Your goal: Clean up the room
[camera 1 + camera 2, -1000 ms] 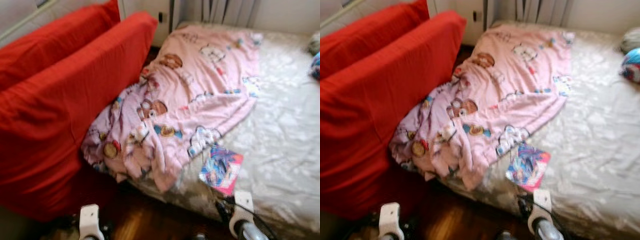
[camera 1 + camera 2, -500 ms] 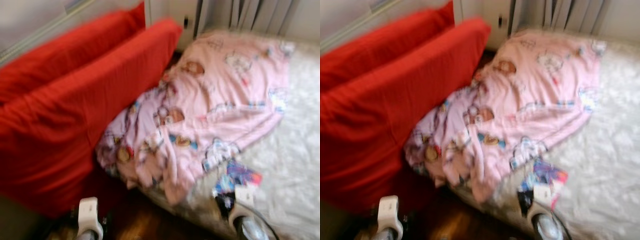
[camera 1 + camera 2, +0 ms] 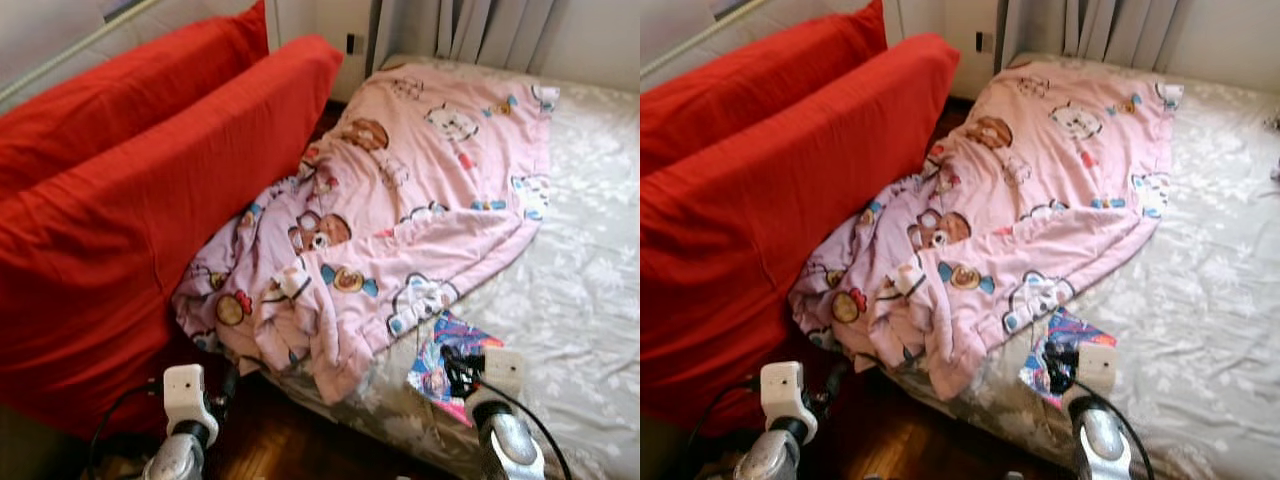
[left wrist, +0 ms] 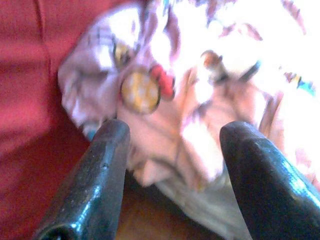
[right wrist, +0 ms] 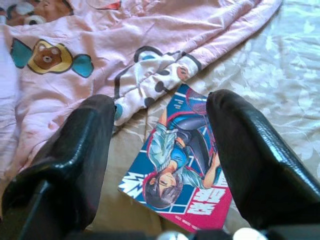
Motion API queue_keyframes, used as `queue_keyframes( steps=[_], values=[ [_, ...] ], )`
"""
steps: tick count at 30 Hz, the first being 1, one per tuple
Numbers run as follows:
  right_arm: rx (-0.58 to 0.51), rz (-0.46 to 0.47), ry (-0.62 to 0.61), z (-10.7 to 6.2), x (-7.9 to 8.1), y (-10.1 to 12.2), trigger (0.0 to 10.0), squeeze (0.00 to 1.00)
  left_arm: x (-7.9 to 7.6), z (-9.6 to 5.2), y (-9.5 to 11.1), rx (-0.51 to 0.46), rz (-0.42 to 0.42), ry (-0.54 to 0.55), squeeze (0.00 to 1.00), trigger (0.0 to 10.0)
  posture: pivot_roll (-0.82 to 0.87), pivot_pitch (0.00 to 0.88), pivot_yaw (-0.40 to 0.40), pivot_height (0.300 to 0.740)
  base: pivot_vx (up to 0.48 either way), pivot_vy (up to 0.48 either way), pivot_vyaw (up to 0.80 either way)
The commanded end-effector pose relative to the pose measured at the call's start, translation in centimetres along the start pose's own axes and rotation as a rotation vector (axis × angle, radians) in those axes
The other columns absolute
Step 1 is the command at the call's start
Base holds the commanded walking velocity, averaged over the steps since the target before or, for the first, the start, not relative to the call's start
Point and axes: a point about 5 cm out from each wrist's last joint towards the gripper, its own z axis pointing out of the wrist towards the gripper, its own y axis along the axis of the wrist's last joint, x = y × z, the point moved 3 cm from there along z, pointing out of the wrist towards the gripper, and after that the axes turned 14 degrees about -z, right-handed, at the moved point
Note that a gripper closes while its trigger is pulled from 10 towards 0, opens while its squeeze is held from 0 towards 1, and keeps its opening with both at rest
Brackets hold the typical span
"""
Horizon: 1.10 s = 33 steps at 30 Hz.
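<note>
A colourful comic book [image 3: 440,345] lies flat on the bed's white floral sheet [image 3: 580,290], close to the front edge and just past the hem of a rumpled pink cartoon-print blanket [image 3: 400,210]. My right gripper [image 3: 458,368] hovers over the book's near side. Seen from the right wrist, the gripper [image 5: 161,100] is open, its black fingers [image 5: 85,145] on either side of the book [image 5: 182,170]. My left gripper [image 3: 226,384] is low by the bed's corner. In the left wrist view this gripper [image 4: 177,127] is open and faces the blanket's hanging folds [image 4: 165,90].
Two big red cushions [image 3: 130,190] lean at the left, pressed against the blanket's edge. Dark wooden floor [image 3: 290,445] shows between them and the bed. Grey curtains [image 3: 480,30] and a wall socket [image 3: 353,44] are at the back.
The head camera has shifted and the picture has sharpened. My right gripper now overlaps the comic book's near side instead of sitting below it. The left wrist has risen further into view.
</note>
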Motion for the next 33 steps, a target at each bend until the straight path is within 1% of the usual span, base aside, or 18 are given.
queue_keyframes(
  steps=[1, 5, 9, 12, 15, 17, 20, 26, 33],
  values=[
    [-0.033, 0.011, -0.011, -0.1, 0.0, 0.5, 10.0, 0.0, -0.4, -0.3, 0.1, -0.011, -0.003, -0.008, 0.0, 10.0, 0.01, 0.167, -0.008, 0.711, 0.0, 0.0, 0.0],
    [-0.072, 0.006, -0.005, 0.3, 0.1, 1.6, 10.0, 0.0, -1.4, -0.1, 0.7, -0.046, -0.006, -0.023, 0.0, 10.0, 0.01, 0.148, -0.017, 0.711, 0.0, 0.0, 0.0],
    [-0.059, -0.009, -0.022, 0.7, -0.3, 1.9, 10.0, 0.0, -1.9, -0.2, 0.5, -0.043, -0.01, -0.038, 0.0, 10.0, 0.0, 0.134, -0.018, 0.706, 0.0, 0.0, 0.0],
    [-0.058, -0.021, 0.004, 0.7, 0.0, 1.8, 10.0, 0.0, -1.9, -0.3, 0.5, -0.041, -0.012, -0.035, 0.0, 10.0, 0.0, 0.127, -0.017, 0.686, 0.0, 0.0, 0.0],
    [-0.055, -0.029, -0.004, 0.6, 0.0, 1.7, 10.0, 0.0, -2.0, -0.4, 0.6, -0.039, -0.014, -0.034, 0.0, 10.0, 0.0, 0.115, -0.015, 0.666, 0.0, 0.0, 0.0],
    [-0.062, -0.03, -0.012, 0.5, -0.1, 1.8, 10.0, 0.0, -2.0, -0.4, 0.7, -0.037, -0.013, -0.033, 0.0, 10.0, 0.0, 0.106, -0.012, 0.666, 0.0, 0.0, 0.0],
    [-0.043, -0.044, -0.018, 0.4, 0.0, 1.4, 10.0, 0.0, -2.1, -0.3, 0.8, -0.03, -0.003, -0.04, 0.0, 10.0, -0.01, 0.096, -0.011, 0.666, 0.0, 0.0, 0.0],
    [-0.044, -0.031, -0.024, 0.5, -0.1, 1.7, 10.0, 0.0, -2.3, -0.2, 0.9, -0.024, -0.002, -0.039, 0.0, 10.0, -0.01, 0.075, -0.012, 0.666, 0.0, 0.0, 0.0],
    [-0.041, -0.035, -0.024, 0.7, 0.0, 1.7, 10.0, 0.0, -2.3, -0.1, 0.8, -0.012, -0.008, -0.042, 0.0, 10.0, 0.0, 0.058, -0.013, 0.666, 0.0, 0.0, 0.0]
  ],
)
